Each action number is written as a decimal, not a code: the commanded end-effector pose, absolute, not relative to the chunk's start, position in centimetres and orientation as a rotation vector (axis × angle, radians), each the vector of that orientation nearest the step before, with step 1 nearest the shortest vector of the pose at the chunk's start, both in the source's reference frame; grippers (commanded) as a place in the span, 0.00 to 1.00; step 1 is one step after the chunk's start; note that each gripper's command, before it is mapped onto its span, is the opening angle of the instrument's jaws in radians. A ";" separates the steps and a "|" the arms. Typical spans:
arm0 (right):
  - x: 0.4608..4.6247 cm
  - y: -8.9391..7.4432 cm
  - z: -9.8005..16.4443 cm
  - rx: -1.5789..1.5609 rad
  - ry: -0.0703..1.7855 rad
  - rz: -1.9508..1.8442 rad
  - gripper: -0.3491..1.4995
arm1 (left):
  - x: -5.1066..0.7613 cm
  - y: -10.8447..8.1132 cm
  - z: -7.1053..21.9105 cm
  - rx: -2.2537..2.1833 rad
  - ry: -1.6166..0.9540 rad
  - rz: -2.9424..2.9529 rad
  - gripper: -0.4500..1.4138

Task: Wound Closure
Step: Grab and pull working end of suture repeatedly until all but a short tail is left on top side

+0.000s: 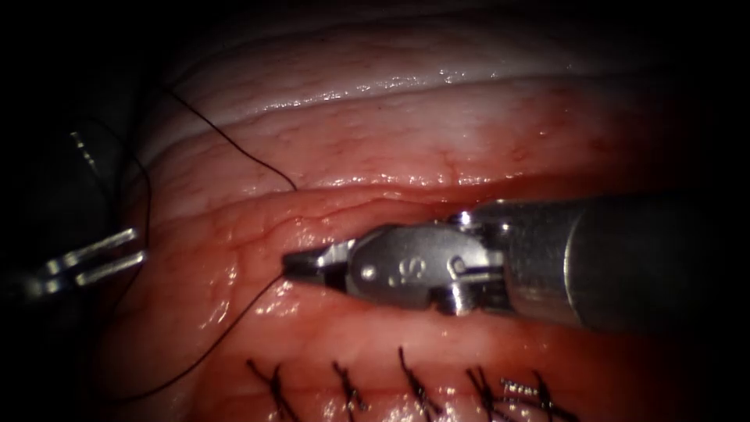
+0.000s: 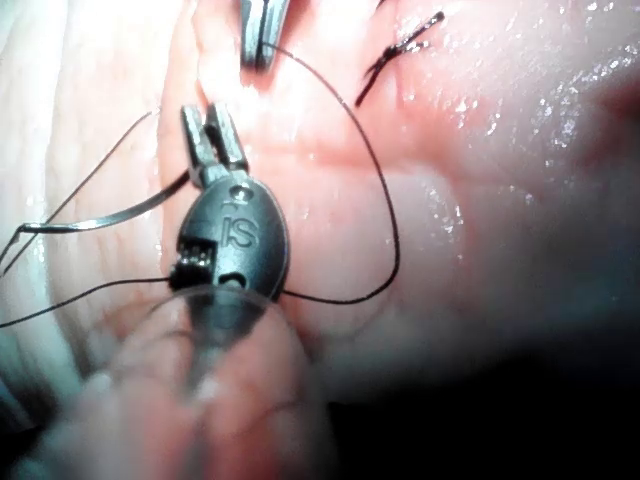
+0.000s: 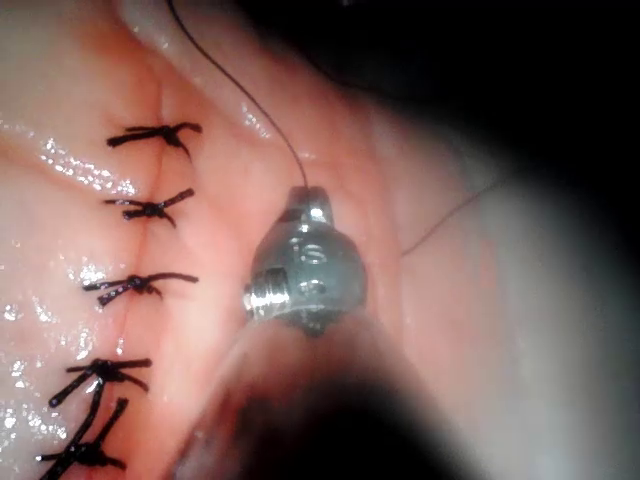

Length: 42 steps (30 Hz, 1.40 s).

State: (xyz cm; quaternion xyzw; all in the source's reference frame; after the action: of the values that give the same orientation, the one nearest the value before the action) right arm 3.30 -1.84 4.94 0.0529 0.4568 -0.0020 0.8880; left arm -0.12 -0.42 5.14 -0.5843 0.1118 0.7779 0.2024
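thread (image 1: 234, 144) crossing tissue (image 1: 406, 141), stitches (image 1: 414, 387) below

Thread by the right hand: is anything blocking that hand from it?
Nothing visible does: the right hand is shut on the thread, above the tissue. The left hand, off to the left, is open and holds nothing. The needle lies beside it; whether it is in the tissue cannot be told.

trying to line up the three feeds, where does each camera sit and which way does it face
Endoscope view: above and in front of the tissue; right tool holds the thread, left tool open at the left.
Left wrist view: rides the left arm, looking along its shaft at its own open jaws, which hold nothing; needle beside them.
Right wrist view: rides the right arm, looking at its tool on the thread, beside the stitches.
Shared: the thread and stitches.
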 end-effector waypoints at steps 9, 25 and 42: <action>3.11 -2.2 4.5 0.148 0.936 0.032 0.00 | -0.17 -0.4 5.2 -1.635 0.311 2.172 0.00; 2.88 -3.3 2.8 0.216 1.016 -0.029 0.00 | -0.21 -0.4 5.3 -1.629 0.312 2.177 0.00; 2.81 -2.3 3.5 -0.030 1.127 -0.034 0.95 | -0.24 -0.4 5.3 -1.627 0.298 2.193 0.00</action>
State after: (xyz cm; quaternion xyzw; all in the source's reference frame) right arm 2.75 -2.33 3.42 -0.0142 0.5328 -0.0170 0.8460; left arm -0.19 -0.36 5.25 -0.5797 0.1056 0.7839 0.1960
